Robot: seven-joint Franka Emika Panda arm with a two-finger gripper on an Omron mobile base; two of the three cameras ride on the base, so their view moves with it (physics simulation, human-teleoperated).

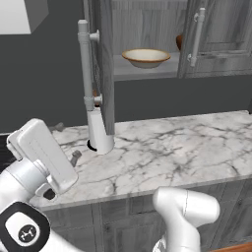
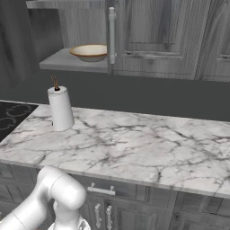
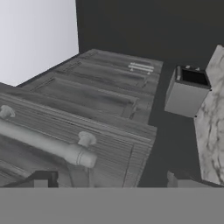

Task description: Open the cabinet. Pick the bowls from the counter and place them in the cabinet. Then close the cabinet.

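**A:** Left base view first. How many bowls?

**B:** Two. A shallow cream bowl (image 1: 146,57) with a tan rim sits on the grey shelf (image 1: 147,73) inside the cabinet (image 1: 147,39). Behind it, at the edge of the right door (image 1: 219,37), a sliver of a reddish-brown bowl (image 1: 179,42) shows. The marble counter (image 1: 172,147) carries one white paper towel roll (image 1: 100,130).

**A:** And the doors?

**B:** Two, grey wood-grain and panelled. The left door (image 1: 104,64) stands swung out toward the camera, edge on, with its long silver bar handle (image 1: 85,66) facing left. The right door is closed and carries its own bar handle (image 1: 197,37).

**A:** Right base view?

**B:** One bowl shows here, the cream bowl on the shelf, just left of the right door's handle. The paper towel roll stands near the black cooktop (image 2: 11,117) at the counter's left end.

**A:** Hand view?

**B:** The gripper (image 3: 111,180) has its two dark tips spread wide, clasping nothing. One tip lies near a bar handle on a panelled wood-grain door. A grey box-shaped object (image 3: 187,92) sits beside a strip of marble.
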